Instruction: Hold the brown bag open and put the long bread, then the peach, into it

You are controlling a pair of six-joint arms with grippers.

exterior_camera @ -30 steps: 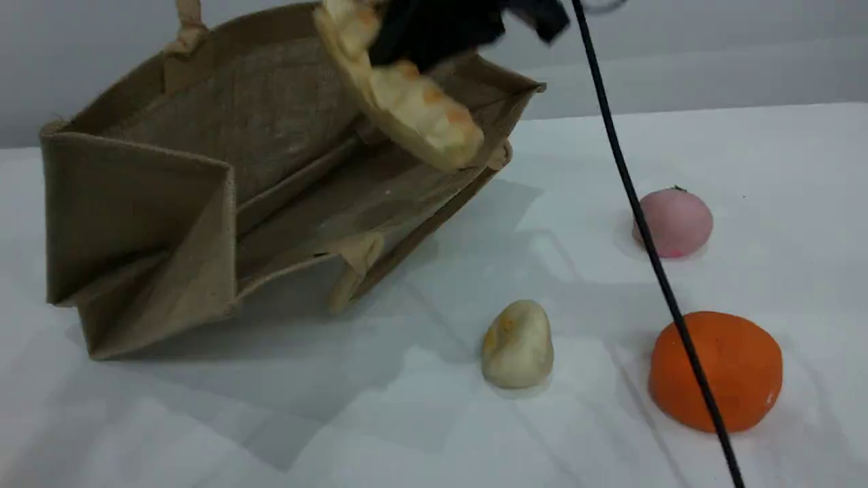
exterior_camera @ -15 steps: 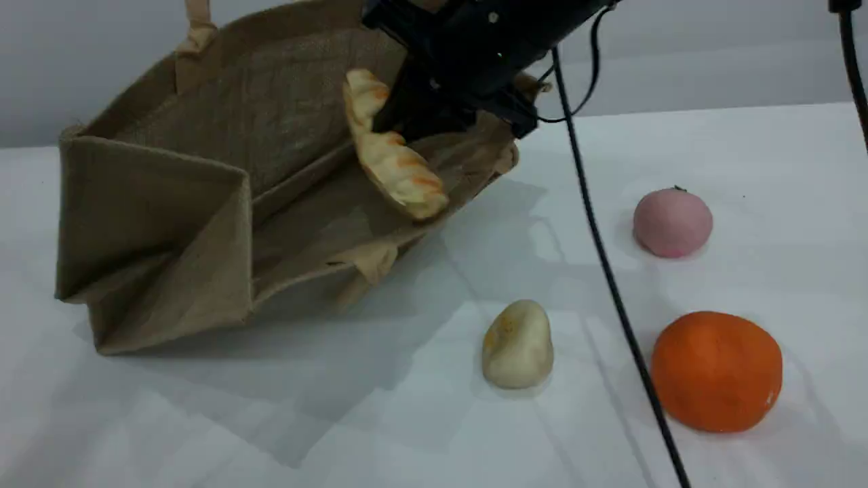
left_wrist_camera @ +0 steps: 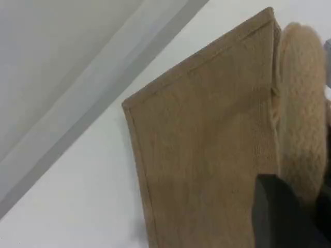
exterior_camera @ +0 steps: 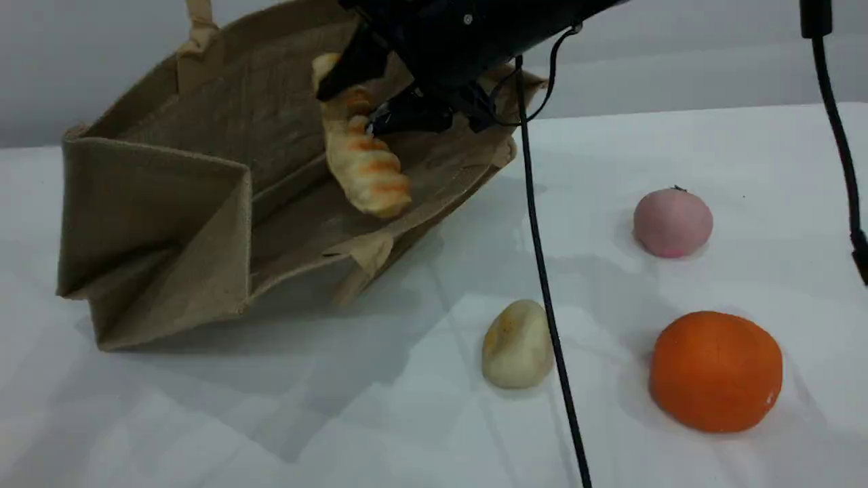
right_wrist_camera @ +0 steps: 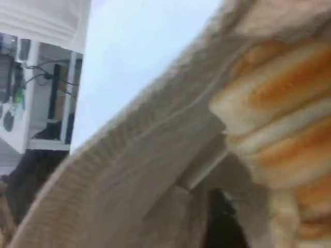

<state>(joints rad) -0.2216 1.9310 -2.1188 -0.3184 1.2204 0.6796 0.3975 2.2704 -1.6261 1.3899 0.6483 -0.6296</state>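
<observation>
The brown bag (exterior_camera: 169, 203) lies tilted with its mouth toward the camera. One beige handle (exterior_camera: 198, 20) runs taut up past the top edge. In the left wrist view my left gripper (left_wrist_camera: 302, 212) is shut on that padded handle (left_wrist_camera: 305, 103), beside the bag's outer wall (left_wrist_camera: 207, 144). My right gripper (exterior_camera: 373, 95) hangs over the bag's mouth with its jaws apart around the upper part of the long bread (exterior_camera: 363, 159). The bread's lower end rests on the bag's inner wall. The striped bread (right_wrist_camera: 279, 108) fills the right part of the right wrist view. The pink peach (exterior_camera: 673, 222) sits on the table at the right.
A bright orange ball (exterior_camera: 716, 371) sits front right and a pale beige lump (exterior_camera: 517, 344) lies in front of the bag. A black cable (exterior_camera: 542, 271) hangs across the middle, another cable (exterior_camera: 837, 135) along the right edge. The white table (exterior_camera: 339, 420) runs on toward the front.
My right gripper has moved left and down into the bag's mouth, and its jaws have spread. The bread has swung steeper and its lower end now touches the bag's inside.
</observation>
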